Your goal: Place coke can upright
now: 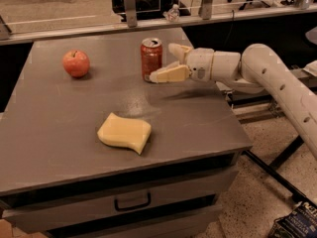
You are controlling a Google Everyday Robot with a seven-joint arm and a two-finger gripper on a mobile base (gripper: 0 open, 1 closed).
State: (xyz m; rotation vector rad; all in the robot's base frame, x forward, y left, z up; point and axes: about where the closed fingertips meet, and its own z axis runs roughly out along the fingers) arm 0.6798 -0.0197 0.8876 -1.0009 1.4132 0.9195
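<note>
Cream tool beside red (silver-topped) coke can; red apple, yellow sponge, grey table.
</note>
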